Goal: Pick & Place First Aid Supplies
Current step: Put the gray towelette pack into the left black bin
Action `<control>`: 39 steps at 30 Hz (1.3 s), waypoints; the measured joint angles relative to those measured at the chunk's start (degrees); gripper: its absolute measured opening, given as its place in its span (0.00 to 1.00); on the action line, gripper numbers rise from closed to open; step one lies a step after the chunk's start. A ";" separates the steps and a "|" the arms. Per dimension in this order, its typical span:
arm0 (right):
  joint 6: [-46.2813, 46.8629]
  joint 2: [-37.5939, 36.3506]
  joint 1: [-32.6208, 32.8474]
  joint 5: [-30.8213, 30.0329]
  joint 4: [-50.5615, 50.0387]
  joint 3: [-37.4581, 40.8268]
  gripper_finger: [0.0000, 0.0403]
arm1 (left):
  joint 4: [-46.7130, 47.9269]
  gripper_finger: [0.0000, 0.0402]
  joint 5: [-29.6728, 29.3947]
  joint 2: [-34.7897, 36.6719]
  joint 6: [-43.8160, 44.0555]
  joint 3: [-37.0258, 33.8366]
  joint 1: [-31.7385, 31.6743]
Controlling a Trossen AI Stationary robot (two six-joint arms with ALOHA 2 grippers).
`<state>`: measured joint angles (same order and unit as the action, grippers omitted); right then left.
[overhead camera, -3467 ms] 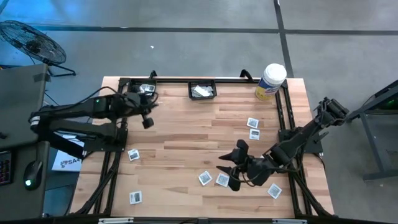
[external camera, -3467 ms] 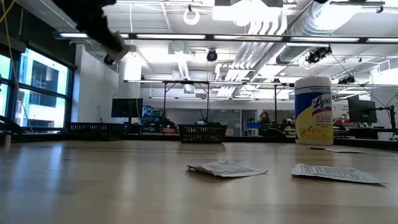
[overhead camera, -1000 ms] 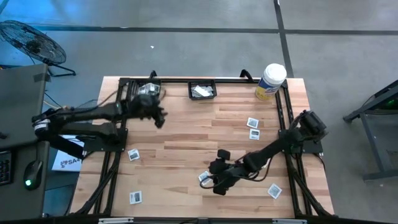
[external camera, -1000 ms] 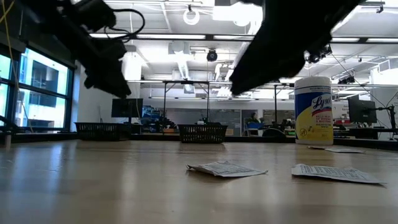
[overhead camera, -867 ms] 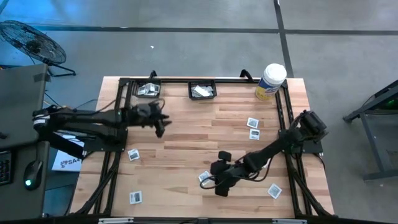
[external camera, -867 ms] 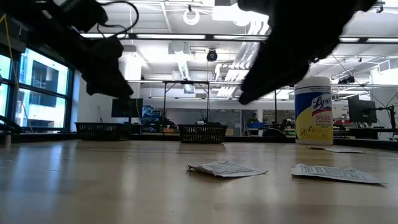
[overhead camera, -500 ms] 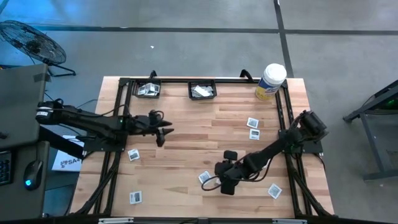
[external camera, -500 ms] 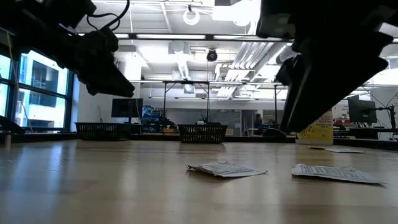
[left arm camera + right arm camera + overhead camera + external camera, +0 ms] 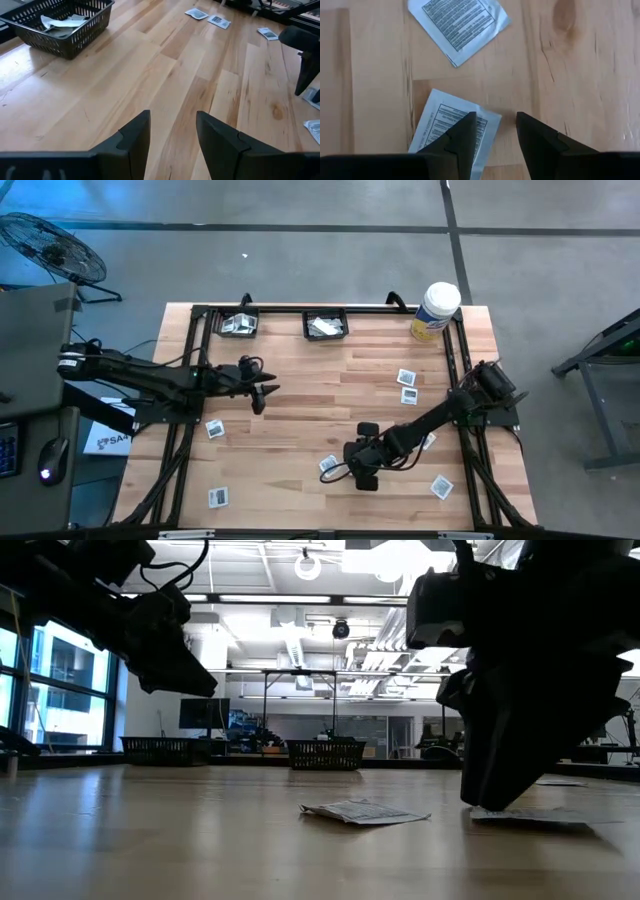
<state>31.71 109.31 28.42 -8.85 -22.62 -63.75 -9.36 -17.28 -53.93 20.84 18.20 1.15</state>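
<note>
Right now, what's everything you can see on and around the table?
packets: about seven loose, white with dark print, scattered over the table's right and near parts; more lie in the baskets
baskets: two, black, side by side at the far edge
tub: one, white with a yellow label, far right corner
table: one, light wood
fan: one, dark, on the floor beyond the table's left side
left claw: one, dark, open, above bare wood left of the middle
right claw: one, dark, open, low over a packet near the front middle
</note>
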 joint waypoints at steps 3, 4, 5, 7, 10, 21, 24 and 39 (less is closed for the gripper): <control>-0.89 0.74 0.02 -0.18 -0.06 -0.11 0.33 | 0.00 0.39 -0.24 0.00 0.00 0.00 0.00; -1.02 0.99 0.02 -0.37 -0.15 -0.13 0.33 | -0.04 0.39 -0.24 0.00 0.00 0.00 0.00; -1.14 1.26 0.02 -0.67 -0.30 -0.11 0.32 | -0.03 0.39 -0.26 0.00 0.00 0.00 0.00; -1.12 1.60 -0.08 -1.18 -0.41 -0.11 0.31 | -0.08 0.39 -0.28 0.00 0.00 0.00 0.00; -1.13 1.73 -0.56 -0.77 -1.00 -0.07 0.26 | -0.13 0.39 -0.31 0.00 0.00 0.00 0.00; -0.48 1.87 -1.83 -0.22 -1.88 0.03 0.05 | -1.16 0.39 -0.46 0.00 0.02 0.00 0.00; 0.73 1.48 -1.90 -0.46 -2.00 0.09 0.01 | -1.98 0.39 -0.44 0.00 0.04 0.02 0.00; 2.07 -9.04 -1.81 -13.34 -2.92 0.31 0.00 | -17.22 0.39 7.68 -10.55 -1.08 0.09 0.00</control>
<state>33.78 100.27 26.61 -22.19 -25.54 -63.44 -26.58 -9.59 -64.48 19.76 18.28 1.15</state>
